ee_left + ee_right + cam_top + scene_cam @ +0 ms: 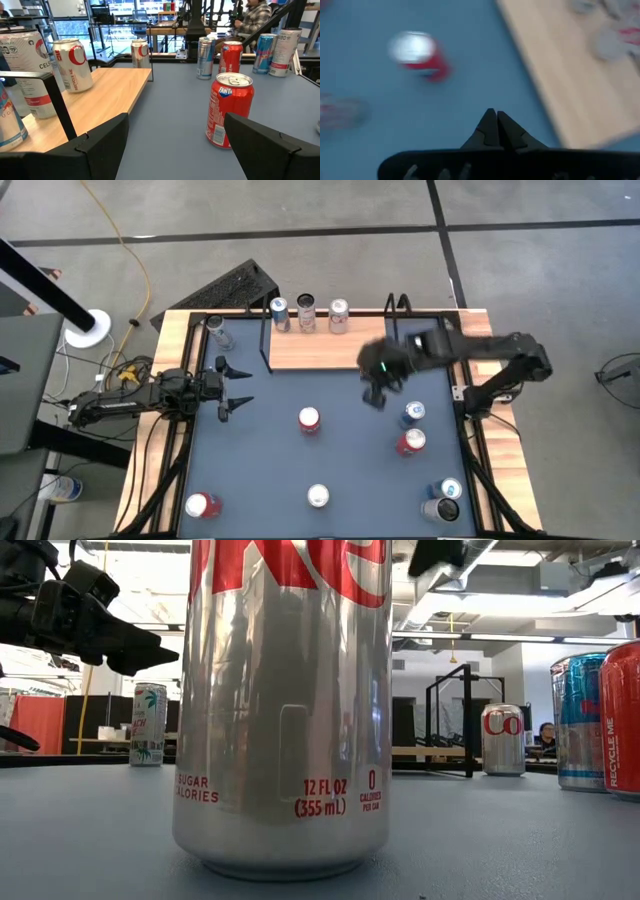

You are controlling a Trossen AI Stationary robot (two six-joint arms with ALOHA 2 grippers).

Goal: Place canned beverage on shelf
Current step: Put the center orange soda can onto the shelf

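yellow cable (135, 255) on floor | black crate (232, 286) behind table | seated person (255, 17) in background

A robotics lab or open workshop: bare concrete floor (300, 220) with a trailing yellow cable (140, 255), exposed ceiling ducts (520, 580), desks, and a seated person (252, 17) far behind the table.
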